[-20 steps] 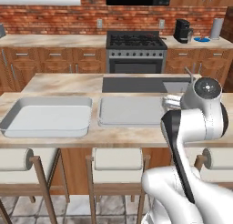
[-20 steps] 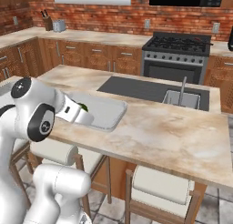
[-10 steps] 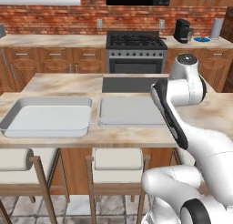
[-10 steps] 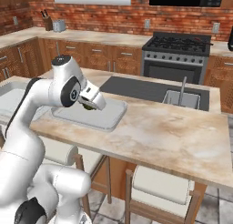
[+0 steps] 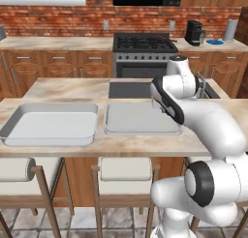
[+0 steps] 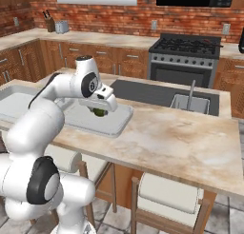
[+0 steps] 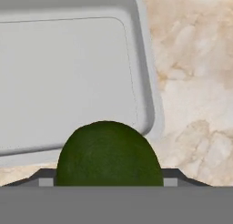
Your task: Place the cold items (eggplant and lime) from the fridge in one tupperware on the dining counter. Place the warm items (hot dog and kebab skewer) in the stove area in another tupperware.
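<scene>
Red brick wall (image 5: 63,17) behind wooden cabinets (image 5: 46,70).

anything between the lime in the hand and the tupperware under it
Nothing. In the hand view the lime hangs over the tupperware, whose grey floor is bare. In the right base view the hand holds it just above that container.

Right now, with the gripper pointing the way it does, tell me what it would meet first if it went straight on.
The gripper, shut on the lime, points down at the grey tupperware on the dining counter. Going straight on, the lime would probably land near the tupperware's rim first, though depth is unclear.
</scene>
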Robot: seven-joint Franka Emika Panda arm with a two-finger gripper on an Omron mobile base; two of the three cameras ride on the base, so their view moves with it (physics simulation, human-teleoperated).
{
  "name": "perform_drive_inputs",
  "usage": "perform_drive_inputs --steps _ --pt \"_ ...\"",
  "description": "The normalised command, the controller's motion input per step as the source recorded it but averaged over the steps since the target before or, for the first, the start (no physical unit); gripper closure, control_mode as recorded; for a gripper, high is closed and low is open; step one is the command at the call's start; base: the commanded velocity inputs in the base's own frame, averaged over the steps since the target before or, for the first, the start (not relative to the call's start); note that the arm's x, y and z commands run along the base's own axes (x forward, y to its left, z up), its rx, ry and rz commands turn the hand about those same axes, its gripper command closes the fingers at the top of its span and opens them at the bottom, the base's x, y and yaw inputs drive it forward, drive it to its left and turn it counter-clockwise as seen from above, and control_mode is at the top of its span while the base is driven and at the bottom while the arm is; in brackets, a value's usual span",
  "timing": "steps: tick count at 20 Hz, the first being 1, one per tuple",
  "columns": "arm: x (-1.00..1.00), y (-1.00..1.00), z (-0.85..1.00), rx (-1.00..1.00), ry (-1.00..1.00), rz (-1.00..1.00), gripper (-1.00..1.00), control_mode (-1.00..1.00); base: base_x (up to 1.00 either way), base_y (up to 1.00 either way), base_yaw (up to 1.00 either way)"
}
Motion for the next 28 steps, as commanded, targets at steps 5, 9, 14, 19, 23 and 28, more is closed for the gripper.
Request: perform_drive_inputs --steps 5,9,14,19,23,28 --pt "0.46 0.0 -0.47 0.0 0.04 0.09 1.0 -1.0 0.0 0.0 0.0" --pt "0.44 0.0 -0.46 0.0 0.0 0.1 1.0 -1.0 0.0 0.0 0.0" --pt "0.41 -0.02 -0.35 0.01 0.0 0.09 1.0 -1.0 0.0 0.0 0.0" --pt "0.4 -0.02 -0.23 0.01 0.0 0.06 1.0 -1.0 0.0 0.0 0.0" --pt "0.3 -0.12 -0.22 0.04 0.0 0.06 1.0 -1.0 0.0 0.0 0.0" --pt "0.16 -0.12 -0.23 0.02 0.0 0.05 1.0 -1.0 0.0 0.0 0.0"
